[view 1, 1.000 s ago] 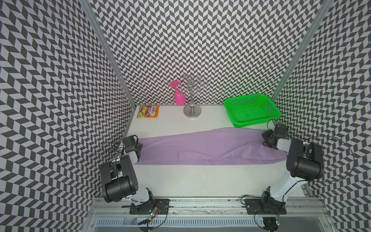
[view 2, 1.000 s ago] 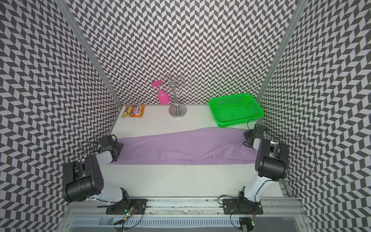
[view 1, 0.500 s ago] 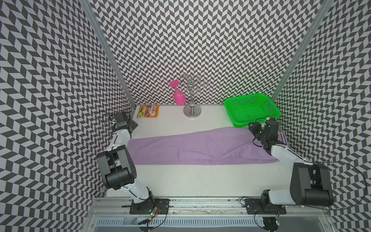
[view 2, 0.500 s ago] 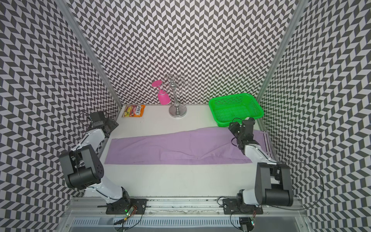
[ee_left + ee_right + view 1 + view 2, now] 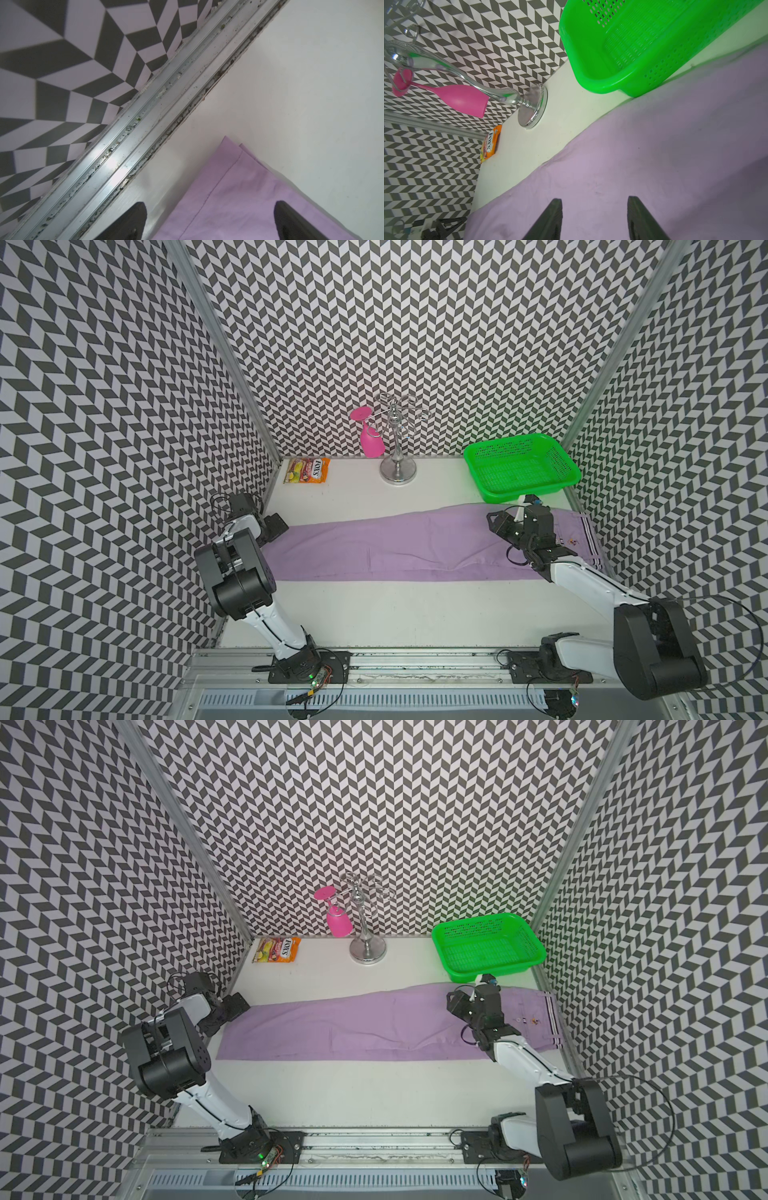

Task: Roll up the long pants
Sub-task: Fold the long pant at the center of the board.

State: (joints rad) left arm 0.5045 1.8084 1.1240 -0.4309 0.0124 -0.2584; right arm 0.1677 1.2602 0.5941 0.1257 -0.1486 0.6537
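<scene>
The long pants [image 5: 395, 547] lie flat and unrolled on the tabletop [image 5: 395, 614]. Their long axis runs across the frame from left to right and climbs slightly toward the right. The leg hems are at the left end. The striped waistband [image 5: 590, 539] is at the right end, just below the green basket [image 5: 519, 468]. The left fingers [image 5: 275, 525] sit at the upper corner of the hem end and are spread wide with nothing in them. In the left wrist view one finger [image 5: 135, 220] is over bare tabletop and the other [image 5: 288, 222] is over the cloth, so the hem edge [image 5: 207, 195] lies in the gap between them. The right fingers [image 5: 496, 522] hover over the hip area. They stand partway apart and are empty, with lilac cloth showing between them in the right wrist view [image 5: 550, 220]. They point toward the upper left of the frame, so the waistband lies behind them toward the right edge. Rolling has to run along the long axis from one end, and each arm is near an end. The left arm already straddles the hem, which probably makes it the readier starting point. The right arm would first have to draw back to reach the waistband.
</scene>
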